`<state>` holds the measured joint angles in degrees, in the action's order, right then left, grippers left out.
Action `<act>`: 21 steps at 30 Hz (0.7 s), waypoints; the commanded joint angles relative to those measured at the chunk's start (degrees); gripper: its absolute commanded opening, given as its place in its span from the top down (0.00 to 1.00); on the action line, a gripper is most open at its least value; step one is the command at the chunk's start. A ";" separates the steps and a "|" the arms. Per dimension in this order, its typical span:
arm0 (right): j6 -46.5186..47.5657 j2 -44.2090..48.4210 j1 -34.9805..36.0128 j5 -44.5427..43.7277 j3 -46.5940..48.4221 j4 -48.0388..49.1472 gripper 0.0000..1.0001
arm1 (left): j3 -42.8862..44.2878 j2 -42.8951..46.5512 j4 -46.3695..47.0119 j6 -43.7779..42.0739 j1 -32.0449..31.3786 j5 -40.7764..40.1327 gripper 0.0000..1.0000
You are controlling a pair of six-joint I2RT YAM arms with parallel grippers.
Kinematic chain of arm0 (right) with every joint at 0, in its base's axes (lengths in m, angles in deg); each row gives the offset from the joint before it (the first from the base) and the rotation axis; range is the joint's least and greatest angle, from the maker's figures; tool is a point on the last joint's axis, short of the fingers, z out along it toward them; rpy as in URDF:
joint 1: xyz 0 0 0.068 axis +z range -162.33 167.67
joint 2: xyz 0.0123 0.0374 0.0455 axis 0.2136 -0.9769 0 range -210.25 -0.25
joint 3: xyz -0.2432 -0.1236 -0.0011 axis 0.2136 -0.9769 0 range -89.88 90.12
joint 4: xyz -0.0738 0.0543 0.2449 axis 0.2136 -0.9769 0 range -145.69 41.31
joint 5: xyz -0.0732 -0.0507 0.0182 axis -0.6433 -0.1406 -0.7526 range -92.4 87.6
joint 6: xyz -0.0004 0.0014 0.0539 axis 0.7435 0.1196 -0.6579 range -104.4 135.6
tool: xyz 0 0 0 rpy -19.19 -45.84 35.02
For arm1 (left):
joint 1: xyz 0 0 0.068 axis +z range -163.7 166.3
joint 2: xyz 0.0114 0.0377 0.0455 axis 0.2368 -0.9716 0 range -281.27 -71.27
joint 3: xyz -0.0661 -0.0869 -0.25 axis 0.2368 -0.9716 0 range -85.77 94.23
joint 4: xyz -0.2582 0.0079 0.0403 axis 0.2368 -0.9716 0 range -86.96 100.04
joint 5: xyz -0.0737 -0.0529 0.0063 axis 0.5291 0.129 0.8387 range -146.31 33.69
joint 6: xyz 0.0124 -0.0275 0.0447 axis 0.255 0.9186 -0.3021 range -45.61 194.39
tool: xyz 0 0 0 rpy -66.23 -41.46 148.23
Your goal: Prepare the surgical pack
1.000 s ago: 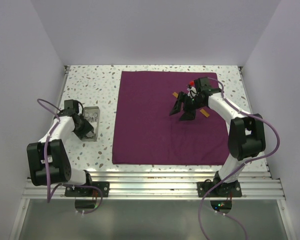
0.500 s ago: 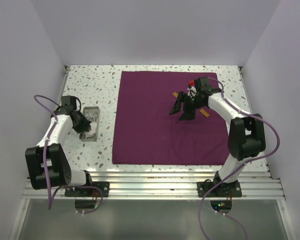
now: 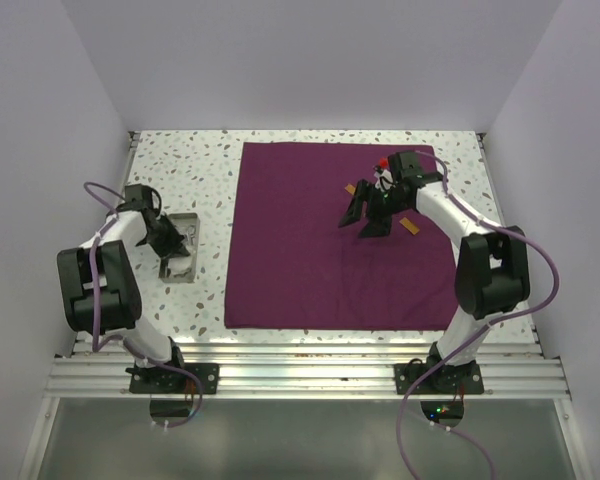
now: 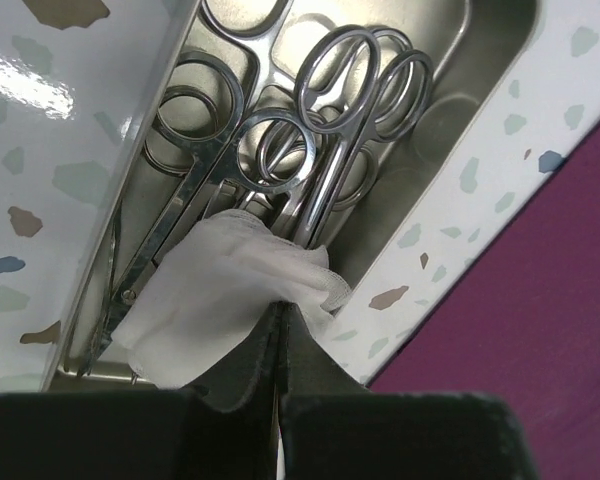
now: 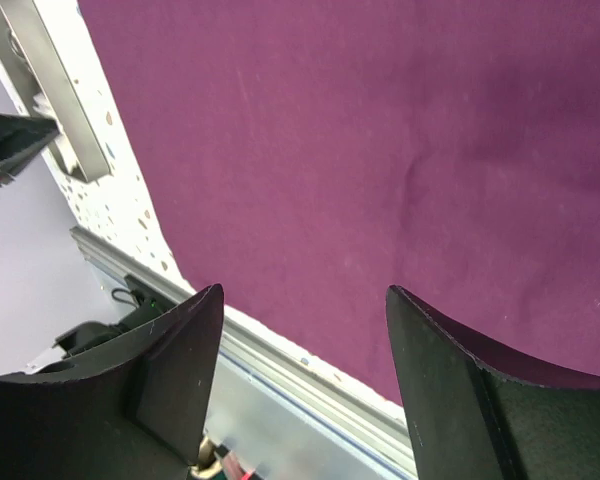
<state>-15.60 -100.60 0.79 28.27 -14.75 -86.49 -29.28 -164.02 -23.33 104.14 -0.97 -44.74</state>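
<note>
The large maroon cloth (image 3: 320, 240) lies flat on the speckled table. Left of it stands the small metal tray (image 3: 184, 272), holding several steel scissors and forceps (image 4: 330, 90) and a white gauze square (image 4: 220, 290). My left gripper (image 3: 172, 240) reaches into the tray and is shut on a corner of the gauze, its tips (image 4: 278, 305) pressed together with the gauze bunched up around them. My right gripper (image 3: 365, 220) hovers over the upper right part of the cloth, open (image 5: 305, 292) and with nothing between its fingers.
Two small orange strips (image 3: 412, 227) (image 3: 351, 189) lie on the cloth beside the right gripper. White walls close in the table at left, right and back. An aluminium rail (image 3: 300, 365) runs along the near edge.
My left gripper has closed on the gauze in the tray, and the left arm's elbow has swung in towards the table. The right arm has barely moved.
</note>
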 commanded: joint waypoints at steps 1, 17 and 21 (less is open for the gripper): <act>0.97 -1.50 -0.29 -2.37 5.10 -1.57 0.30 | 0.73 -2.08 2.78 -2.86 0.71 1.53 1.00; -2.90 -10.29 -10.57 -19.95 16.27 -4.74 0.29 | 0.55 3.00 0.85 -3.92 2.38 3.10 0.92; -0.36 -12.40 -11.19 -27.75 19.69 -8.94 0.29 | 1.43 5.12 0.23 -4.36 2.39 4.77 0.73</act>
<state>-17.55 -111.75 -10.51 8.65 0.64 -91.47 -29.37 -162.01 -22.94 100.52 0.91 -42.44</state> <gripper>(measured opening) 0.703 0.235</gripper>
